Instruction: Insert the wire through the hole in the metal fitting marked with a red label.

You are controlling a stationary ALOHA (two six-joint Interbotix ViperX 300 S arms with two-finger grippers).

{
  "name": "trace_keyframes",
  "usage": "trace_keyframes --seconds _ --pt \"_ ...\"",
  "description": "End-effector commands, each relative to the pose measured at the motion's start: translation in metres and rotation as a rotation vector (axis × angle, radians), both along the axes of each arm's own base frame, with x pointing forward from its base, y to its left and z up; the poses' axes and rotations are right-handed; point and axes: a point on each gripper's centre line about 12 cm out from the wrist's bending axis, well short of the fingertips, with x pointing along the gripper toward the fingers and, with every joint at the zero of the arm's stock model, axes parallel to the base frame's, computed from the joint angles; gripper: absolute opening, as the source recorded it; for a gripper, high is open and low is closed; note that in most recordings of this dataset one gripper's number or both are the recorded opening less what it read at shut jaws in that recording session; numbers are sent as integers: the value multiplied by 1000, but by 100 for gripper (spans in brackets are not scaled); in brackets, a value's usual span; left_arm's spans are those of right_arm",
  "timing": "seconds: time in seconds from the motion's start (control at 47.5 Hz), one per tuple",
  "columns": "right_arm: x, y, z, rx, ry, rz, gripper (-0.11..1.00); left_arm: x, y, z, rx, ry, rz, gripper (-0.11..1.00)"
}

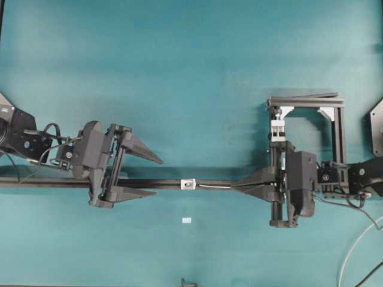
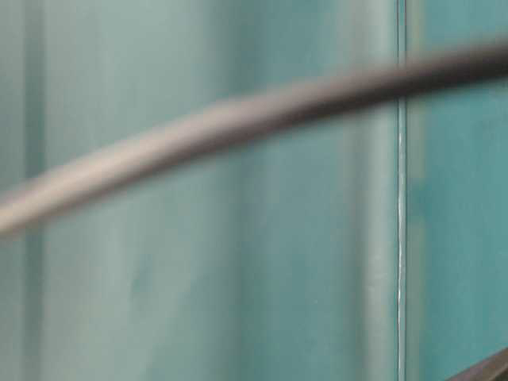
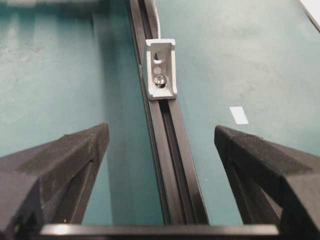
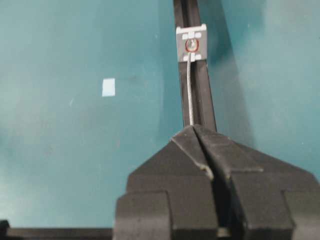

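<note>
The right gripper (image 4: 196, 129) is clamped tight on the wire (image 4: 189, 90), jaws pressed together with only a short stretch of silver strand poking out ahead of the tips. That free end runs dead straight along the black rail (image 4: 202, 95), and its tip sits right at the face of the metal fitting (image 4: 191, 43), just under the red-ringed hole (image 4: 192, 45). Whether the tip has actually entered, I cannot tell from here; it looks to be touching the lower edge of the hole.

From overhead it all lines up: the wire (image 1: 214, 186) lies lengthwise on the rail (image 1: 161, 183), the fitting (image 1: 188, 183) is to the left of the right gripper (image 1: 234, 186), and the strand's long axis points straight at it. So the push ahead is, by my reading, a slide along the rail toward the block, with a slight lift to enter the hole.

On the far side the left gripper (image 1: 157, 176) waits wide open, holding nothing, its fingers (image 3: 82, 145) straddling the rail, the back of the fitting (image 3: 160, 70) straight ahead of it. The left arm is the nearer one.
</note>
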Motion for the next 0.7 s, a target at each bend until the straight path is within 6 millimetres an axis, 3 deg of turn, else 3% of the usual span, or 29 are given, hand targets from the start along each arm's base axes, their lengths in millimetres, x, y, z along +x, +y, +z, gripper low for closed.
trace_keyframes --seconds 0.0,0.674 --pt "3 3 7 9 -33 2 -1 4 0 9 -7 -35 0 70" --pt "9 5 5 6 -31 -1 -1 7 -1 11 -8 -39 -2 69"
